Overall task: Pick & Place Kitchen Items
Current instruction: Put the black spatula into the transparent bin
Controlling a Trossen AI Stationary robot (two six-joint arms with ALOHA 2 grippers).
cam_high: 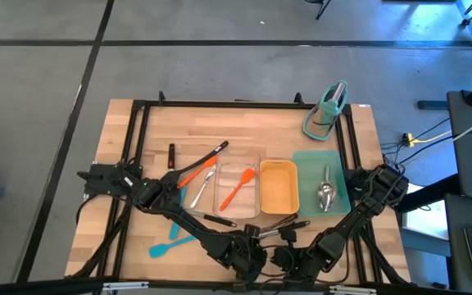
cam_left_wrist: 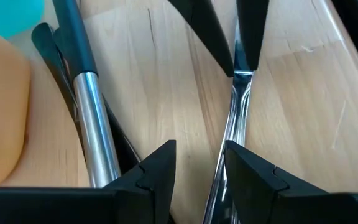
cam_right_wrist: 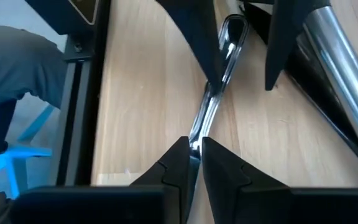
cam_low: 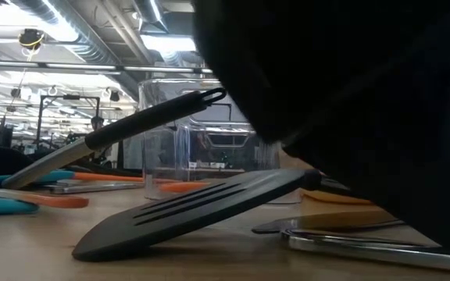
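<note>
Nearest to us, at the front edge of the table (cam_high: 121, 131), both arms fold inward so that their grippers meet over one slim steel utensil (cam_right_wrist: 211, 102) lying on the bare wood. We judge this crowding to be deliberate: the piece lies flat and thin, so it is approached from both ends.

The right gripper (cam_right_wrist: 192, 163) has its fingers drawn in almost to touching, pinched at the neck of the steel utensil; we read this as a grasp on the blade end by the neck, clenched or very nearly so.

The left gripper (cam_left_wrist: 199, 167) faces it from the other end with its fingers parted to a moderate gap. The steel utensil runs into that gap, close along one finger. It looks to straddle the handle rather than clamp it; we cannot tell whether it touches.

Just beside this pair lie the tongs (cam_left_wrist: 91, 106), with a steel shank and dark grip, and a black slotted turner (cam_low: 201, 211) that rests tilted, blade down on the wood.

Farther back stand a clear tray (cam_high: 238, 168) holding an orange spatula (cam_high: 238, 190), a yellow tray (cam_high: 279, 188), and a green tray (cam_high: 337, 195) where a steel spoon (cam_high: 326, 193) lies. A blue spatula (cam_high: 169, 245) waits near the left arm. Farthest, a teal stand (cam_high: 328, 111) sits at the back corner.
</note>
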